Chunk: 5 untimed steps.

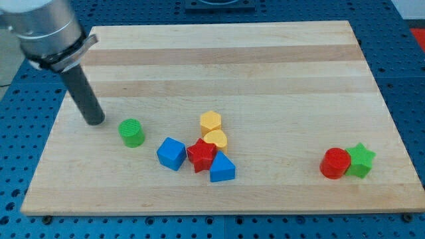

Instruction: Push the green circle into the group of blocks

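Clawless, our tip (95,121) sits just left of the green circle (131,132), lined up toward the blue cube (171,153) and its group.

Two blocks apart from the others

A red circle (335,163) touches a green star (360,160) on the wooden board (265,60).

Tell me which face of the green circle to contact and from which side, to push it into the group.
Contact the green circle on its upper-left side wall, where my tip already stands. It is an upright round cylinder, so aim through its centre or it may slip sideways. Push toward the view's right and slightly down, toward the blue cube.
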Motion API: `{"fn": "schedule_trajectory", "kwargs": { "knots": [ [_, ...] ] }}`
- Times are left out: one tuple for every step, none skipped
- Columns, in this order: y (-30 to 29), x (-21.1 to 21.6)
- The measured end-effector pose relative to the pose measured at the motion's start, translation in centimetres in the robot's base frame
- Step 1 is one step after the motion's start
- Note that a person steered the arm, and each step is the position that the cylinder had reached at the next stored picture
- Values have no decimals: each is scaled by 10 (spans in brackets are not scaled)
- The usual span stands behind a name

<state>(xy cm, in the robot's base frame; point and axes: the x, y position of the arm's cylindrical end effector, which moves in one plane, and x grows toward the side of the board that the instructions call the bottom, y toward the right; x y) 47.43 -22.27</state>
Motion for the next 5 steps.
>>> {"fn": "schedule_trajectory", "kwargs": {
  "knots": [
    [63,25],
    [124,34],
    [131,22],
    [101,-29],
    [129,-58]
  ]
}}
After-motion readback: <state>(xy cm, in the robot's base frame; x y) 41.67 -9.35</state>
